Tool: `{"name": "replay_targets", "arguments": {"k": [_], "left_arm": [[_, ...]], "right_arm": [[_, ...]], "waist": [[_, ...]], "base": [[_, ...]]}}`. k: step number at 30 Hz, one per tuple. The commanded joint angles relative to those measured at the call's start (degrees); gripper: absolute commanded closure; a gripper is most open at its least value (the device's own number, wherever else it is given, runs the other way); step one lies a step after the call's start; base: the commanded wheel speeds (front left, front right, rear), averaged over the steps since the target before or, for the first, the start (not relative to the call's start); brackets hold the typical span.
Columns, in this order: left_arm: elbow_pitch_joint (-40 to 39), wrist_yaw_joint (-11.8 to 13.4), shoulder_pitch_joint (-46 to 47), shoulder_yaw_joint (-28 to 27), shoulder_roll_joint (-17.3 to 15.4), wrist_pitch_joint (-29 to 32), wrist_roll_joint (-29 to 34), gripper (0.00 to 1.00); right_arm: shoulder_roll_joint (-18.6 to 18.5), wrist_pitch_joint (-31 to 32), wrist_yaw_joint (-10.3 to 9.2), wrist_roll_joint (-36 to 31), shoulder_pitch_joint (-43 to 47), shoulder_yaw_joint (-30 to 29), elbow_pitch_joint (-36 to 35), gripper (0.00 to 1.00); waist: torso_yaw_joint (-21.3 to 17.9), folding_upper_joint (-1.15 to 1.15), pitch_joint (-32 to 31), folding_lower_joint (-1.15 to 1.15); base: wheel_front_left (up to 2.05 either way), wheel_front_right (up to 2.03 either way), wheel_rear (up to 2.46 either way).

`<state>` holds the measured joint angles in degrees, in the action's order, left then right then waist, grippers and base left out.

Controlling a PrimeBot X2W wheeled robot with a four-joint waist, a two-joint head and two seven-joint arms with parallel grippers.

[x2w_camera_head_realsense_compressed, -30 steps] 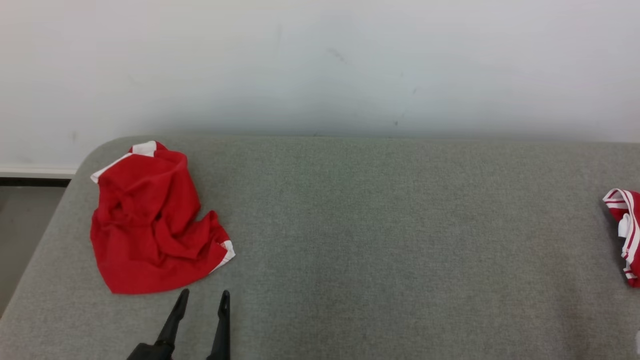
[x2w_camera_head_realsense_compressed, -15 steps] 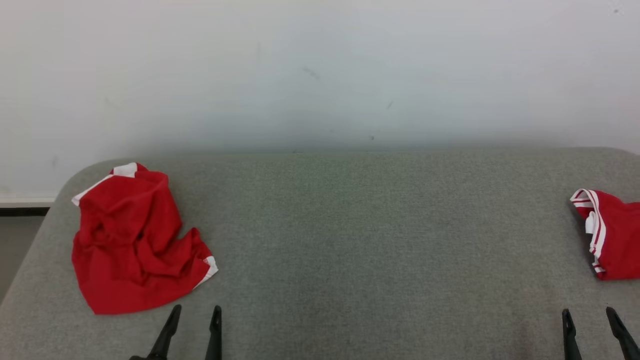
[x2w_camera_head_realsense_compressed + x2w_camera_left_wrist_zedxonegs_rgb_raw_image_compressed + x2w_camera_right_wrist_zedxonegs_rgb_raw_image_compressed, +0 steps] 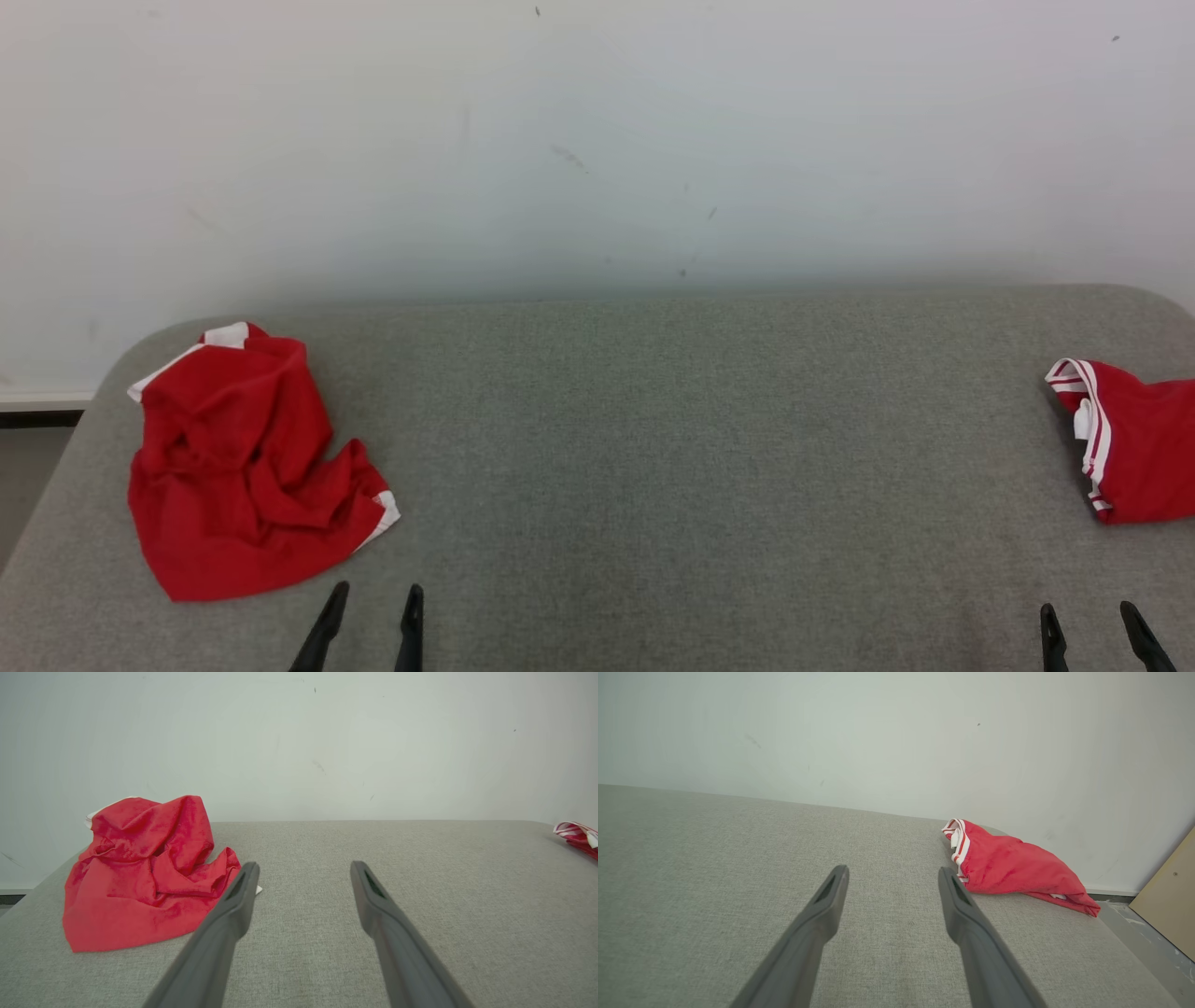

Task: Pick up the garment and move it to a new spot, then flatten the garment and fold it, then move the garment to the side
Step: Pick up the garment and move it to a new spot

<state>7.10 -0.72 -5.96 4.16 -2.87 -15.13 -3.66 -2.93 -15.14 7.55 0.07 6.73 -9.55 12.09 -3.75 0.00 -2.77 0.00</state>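
Shows red garment (image 3: 245,467) crumpled at left end of tabletop (image 3: 653,448), just beyond left hand (image 3: 378,590), spread and empty like right hand (image 3: 1086,609); probably light, soft, floppy, best pinched at white-trimmed near corner.

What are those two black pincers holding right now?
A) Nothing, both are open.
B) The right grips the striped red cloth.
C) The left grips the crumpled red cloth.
A: the left gripper and right gripper stand open with only grey padding between their fingers; the crumpled red garment and the striped red garment lie apart from them.
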Motion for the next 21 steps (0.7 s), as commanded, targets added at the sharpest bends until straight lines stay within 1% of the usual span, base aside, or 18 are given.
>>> {"name": "replay_targets", "arguments": {"k": [1, 10, 15, 18, 21], "left_arm": [[-0.14, 0.08, -0.73, -0.13, -0.12, 0.01, 0.46, 0.00], [-0.48, 0.01, -0.64, -0.27, -0.10, 0.01, 0.79, 0.00], [-0.31, -0.08, -0.08, -0.03, -0.11, 0.01, 0.74, 0.00], [-0.21, -0.10, 0.38, 0.23, -0.12, 0.01, 0.72, 0.00], [-0.21, 0.09, 0.39, 0.31, -0.13, 0.01, 0.61, 0.00]], "right_arm": [[-0.01, 0.04, -0.12, 0.89, 0.59, 0.07, 0.13, 0.00], [0.00, 0.04, -0.12, 1.36, 0.91, 0.69, 0.15, 0.00], [-0.01, 0.04, -0.12, 1.60, 0.95, 0.77, -0.13, 0.00], [-0.01, 0.04, -0.12, 1.90, 1.32, 0.94, -0.17, 0.00], [0.00, 0.04, -0.12, 2.12, 1.59, 1.47, 0.05, 0.00]], "waist": [[0.07, 0.00, 0.04, 0.00], [0.61, 0.00, 0.39, 0.00], [1.81, 0.00, 0.45, 0.00], [3.89, 0.00, 0.22, 0.00], [6.82, 0.00, -0.20, 0.00]], "base": [[0.00, 0.00, 0.00], [0.00, 0.00, 0.00], [0.00, 0.00, 0.00], [0.00, 0.00, 0.00], [0.00, 0.00, 0.00]]}}
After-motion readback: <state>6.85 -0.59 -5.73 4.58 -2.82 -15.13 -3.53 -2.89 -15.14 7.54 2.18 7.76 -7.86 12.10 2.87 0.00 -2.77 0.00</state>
